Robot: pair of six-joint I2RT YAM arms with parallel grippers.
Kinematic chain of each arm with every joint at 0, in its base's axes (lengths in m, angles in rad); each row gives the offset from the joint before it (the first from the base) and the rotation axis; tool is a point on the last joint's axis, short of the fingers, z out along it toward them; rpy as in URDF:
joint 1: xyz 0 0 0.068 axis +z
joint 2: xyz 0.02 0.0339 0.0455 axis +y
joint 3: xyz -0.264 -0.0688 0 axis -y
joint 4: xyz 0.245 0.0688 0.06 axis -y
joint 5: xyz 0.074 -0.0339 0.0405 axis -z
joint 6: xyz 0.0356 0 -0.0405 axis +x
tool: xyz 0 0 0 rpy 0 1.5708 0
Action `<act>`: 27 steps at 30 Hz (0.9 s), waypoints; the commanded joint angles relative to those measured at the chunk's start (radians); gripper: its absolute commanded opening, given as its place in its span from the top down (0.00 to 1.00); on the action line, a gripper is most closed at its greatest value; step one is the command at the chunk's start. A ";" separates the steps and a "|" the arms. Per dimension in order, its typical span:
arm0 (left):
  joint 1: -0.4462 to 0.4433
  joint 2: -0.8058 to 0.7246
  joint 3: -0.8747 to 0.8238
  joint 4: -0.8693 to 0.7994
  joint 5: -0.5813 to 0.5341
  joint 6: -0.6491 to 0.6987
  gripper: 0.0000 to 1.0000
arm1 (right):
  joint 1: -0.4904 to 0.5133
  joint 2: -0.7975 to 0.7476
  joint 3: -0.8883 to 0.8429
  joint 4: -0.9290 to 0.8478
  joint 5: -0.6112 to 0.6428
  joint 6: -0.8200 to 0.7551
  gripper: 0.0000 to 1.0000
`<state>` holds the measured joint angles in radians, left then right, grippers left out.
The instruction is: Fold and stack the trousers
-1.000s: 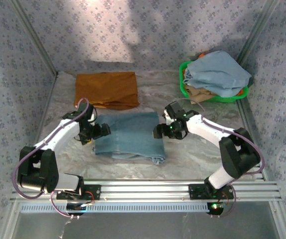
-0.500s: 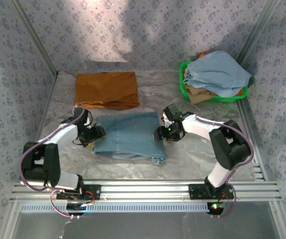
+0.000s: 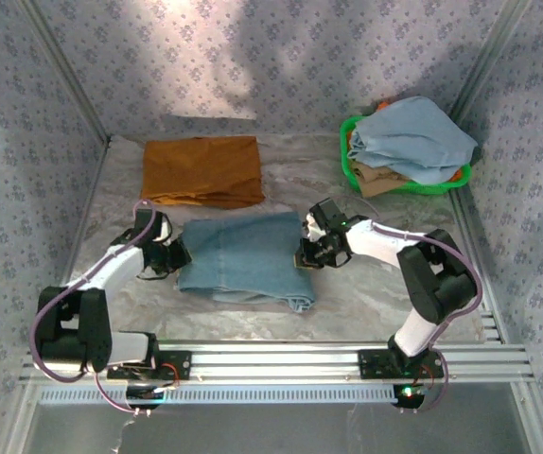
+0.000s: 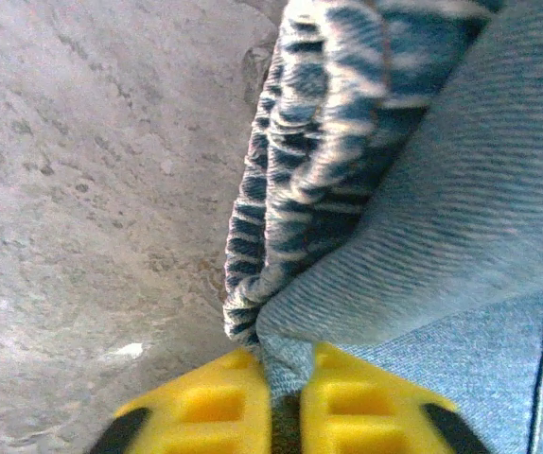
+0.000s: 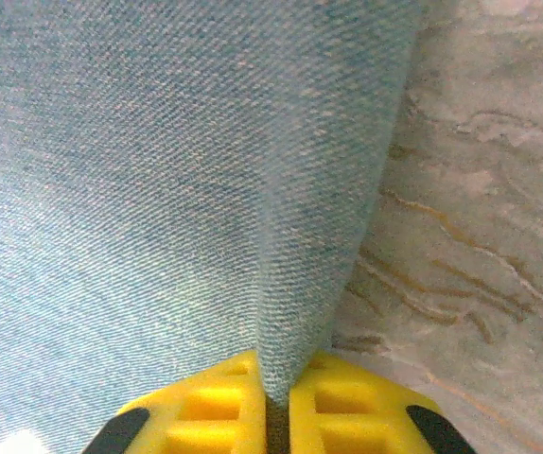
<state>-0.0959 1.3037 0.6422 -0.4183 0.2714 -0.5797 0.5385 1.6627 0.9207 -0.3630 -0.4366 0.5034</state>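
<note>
Trousers (image 3: 248, 257) near orange garment (image 3: 202, 170), green basket (image 3: 346, 163)

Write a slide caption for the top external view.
Folded trousers pinched at opposite edges by the left gripper and right gripper.

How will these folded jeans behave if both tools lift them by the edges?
Probably floppy: the jeans pucker where the right tool pinches them. Likely to sag between grips; loose layers show at the left tool.
</note>
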 commanded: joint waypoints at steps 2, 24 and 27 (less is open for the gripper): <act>-0.003 -0.029 0.014 -0.107 -0.015 0.000 1.00 | 0.002 -0.051 0.034 -0.054 0.010 0.004 1.00; 0.003 0.143 -0.092 0.245 0.159 -0.020 0.44 | 0.013 0.021 0.037 -0.074 0.067 -0.013 1.00; -0.004 0.115 -0.113 0.198 0.147 -0.056 0.56 | 0.007 0.020 0.034 -0.073 0.066 -0.014 1.00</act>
<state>-0.0719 1.3811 0.5842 -0.2626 0.3477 -0.6033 0.5503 1.6684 0.9546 -0.4213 -0.3813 0.5041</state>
